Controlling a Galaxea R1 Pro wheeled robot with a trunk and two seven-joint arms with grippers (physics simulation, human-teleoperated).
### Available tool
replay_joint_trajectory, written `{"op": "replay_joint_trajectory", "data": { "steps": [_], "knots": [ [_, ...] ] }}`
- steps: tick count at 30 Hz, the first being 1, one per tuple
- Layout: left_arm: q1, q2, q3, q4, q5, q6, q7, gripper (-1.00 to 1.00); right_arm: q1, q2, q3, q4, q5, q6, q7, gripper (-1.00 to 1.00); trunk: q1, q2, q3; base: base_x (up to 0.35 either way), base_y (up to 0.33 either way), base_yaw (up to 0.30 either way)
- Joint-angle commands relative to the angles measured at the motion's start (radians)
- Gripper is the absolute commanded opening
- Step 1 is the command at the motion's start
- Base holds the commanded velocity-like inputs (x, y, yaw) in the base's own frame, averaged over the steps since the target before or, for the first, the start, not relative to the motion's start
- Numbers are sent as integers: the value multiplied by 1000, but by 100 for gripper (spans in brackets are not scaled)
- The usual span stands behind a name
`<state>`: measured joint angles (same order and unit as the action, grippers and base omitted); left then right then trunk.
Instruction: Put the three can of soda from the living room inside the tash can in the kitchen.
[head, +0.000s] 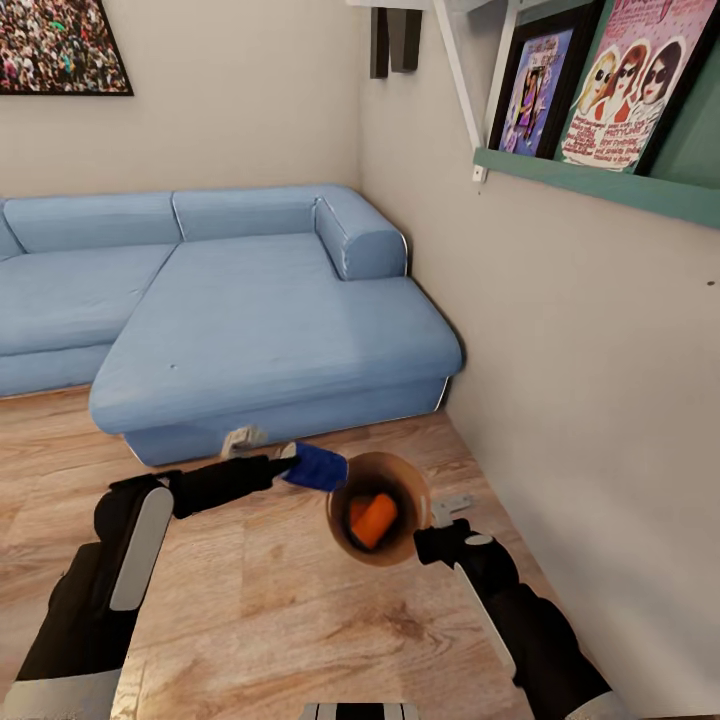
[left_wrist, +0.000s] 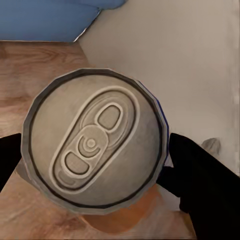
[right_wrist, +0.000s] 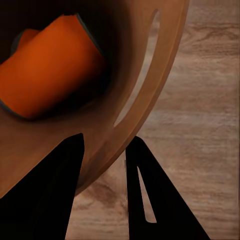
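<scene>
In the head view my left gripper (head: 303, 464) is shut on a dark blue can of soda (head: 320, 467), held on its side right at the left rim of the trash can (head: 412, 482). The left wrist view looks onto that can's pale top (left_wrist: 95, 147), with black fingers (left_wrist: 200, 180) on either side of it. An orange can (head: 372, 520) lies inside the wood-brown bin. My right gripper (head: 437, 520) is shut on the bin's right rim (right_wrist: 145, 100), one finger inside and one outside; the orange can (right_wrist: 50, 75) shows beyond it. A third can, also orange, shows partly beneath the first orange one in the bin.
The light-blue corner sofa (head: 270, 330) stands just beyond the bin on the wooden floor (head: 260, 610). A beige wall (head: 600, 380) runs close on the right, carrying a green shelf (head: 600, 187) with framed posters. A crowd photo (head: 60, 45) hangs at the upper left.
</scene>
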<state>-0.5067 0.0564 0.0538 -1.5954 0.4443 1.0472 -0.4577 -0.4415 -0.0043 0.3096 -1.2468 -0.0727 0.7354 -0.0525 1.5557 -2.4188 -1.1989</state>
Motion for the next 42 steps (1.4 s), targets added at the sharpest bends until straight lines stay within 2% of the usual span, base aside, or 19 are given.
{"op": "replay_joint_trajectory", "data": {
  "steps": [1, 2, 5, 7, 9, 10, 11, 18, 21, 25, 31, 35, 38, 42],
  "knots": [
    [-1, -5, -12, 0, -6, 0, -2, -100, -3, 1, 0, 6, -7, -1, 2, -100, 0, 0, 0, 0, 0, 0],
    [-3, -20, -39, 1, -6, 0, -2, -100, -9, 2, 0, 18, -7, -2, 2, -100, 0, 0, 0, 0, 0, 0],
    [-7, -40, -61, 1, -6, 0, -2, -100, -12, 2, 0, 27, -7, -2, 2, -100, 0, 0, 0, 0, 0, 0],
    [-17, -64, -94, 1, -7, 0, 0, -100, -13, 3, 0, 31, -7, -2, 2, -100, 0, 0, 0, 0, 0, 0],
    [-20, -71, -119, 2, -10, 0, 4, -100, -14, 3, 0, 32, -7, -2, 2, -100, 0, 0, 0, 0, 0, 0],
    [-23, -78, -150, 4, -13, 0, 13, -100, -14, 3, 0, 32, -7, -2, 2, -100, 0, 0, 0, 0, 0, 0],
    [-24, -81, -163, 5, -15, 0, 26, -100, -14, 4, 0, 32, -7, -2, 2, -100, 0, 0, 0, 0, 0, 0],
    [-25, -105, -188, 11, -21, 0, 121, -100, -14, 10, 0, 33, -6, -2, 2, -100, 0, 0, 0, 0, 0, 0],
    [-26, -109, -189, 13, -21, 0, 184, -100, -14, 10, 0, 33, -6, -2, 2, -100, 0, 0, 0, 0, 0, 0],
    [-26, -111, -191, 26, -22, 0, 219, -100, -14, 10, 0, 32, -6, -2, 3, -100, 0, 0, 0, 0, 0, 0],
    [-26, -111, -214, 47, -24, -17, 234, -100, -14, 13, 0, 32, -5, -1, 3, -100, 0, 0, 0, 0, 0, 0],
    [-26, -111, -225, 81, -24, -45, 236, -100, -14, 15, 0, 32, -5, -1, 3, -100, 0, 0, 0, 0, 0, 0],
    [-26, -112, -256, 128, -25, -87, 236, -100, -14, 16, 0, 32, -5, -1, 3, -100, 0, 0, 0, 0, 0, 0],
    [-26, -112, -269, 165, -25, -118, 237, -100, -14, 16, 0, 32, -5, -1, 3, -100, 0, 0, 0, 0, 0, 0]
  ]
}}
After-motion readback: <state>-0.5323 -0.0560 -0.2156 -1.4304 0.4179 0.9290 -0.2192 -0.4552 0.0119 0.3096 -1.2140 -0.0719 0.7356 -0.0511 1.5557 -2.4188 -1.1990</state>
